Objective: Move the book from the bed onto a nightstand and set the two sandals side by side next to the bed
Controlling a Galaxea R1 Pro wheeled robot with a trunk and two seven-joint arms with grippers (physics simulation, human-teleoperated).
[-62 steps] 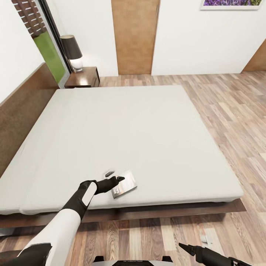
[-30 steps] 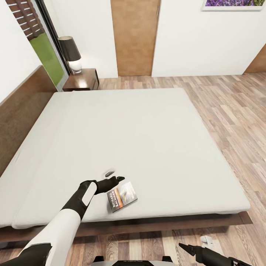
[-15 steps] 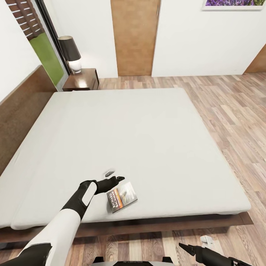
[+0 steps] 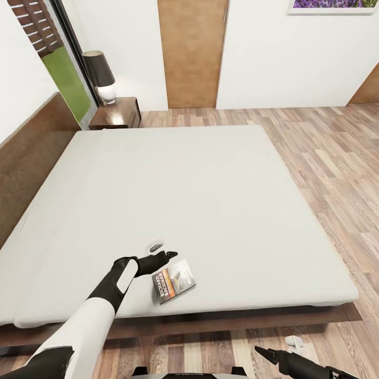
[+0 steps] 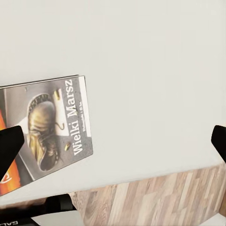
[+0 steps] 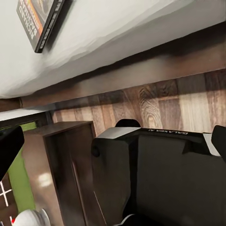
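Headboard: the dark-brown headboard runs along the far left side of the bed, well away from the left pincer
Lamp: a dark-shaded lamp stands on the nightstand in the far corner, well beyond the left pincer, past the top end of the mattress
Left pincer: the left pincer hangs just above the pale-grey mattress near its front edge; its fingers stand wide apart, released, grasping nothing; in the left wrist view the two dark fingertips sit at opposite edges with bare mattress between them
Book: the book lies flat on the mattress, cover up, just beside the left pincer on its right and slightly nearer the robot, not touching it; the left wrist view shows the cover with a boot picture and white lettering "Wielki Marsz", close by one fingertip; the right wrist view catches the book from below the bed edge, with the bed frame under it
Door: a light-brown door stands in the white wall far beyond both pincers
Right pincer: the right pincer sits low over the wood floor, in front of the bed's frame and to the right of the book, well apart from it; whether its jaws are parted or clenched I cannot tell
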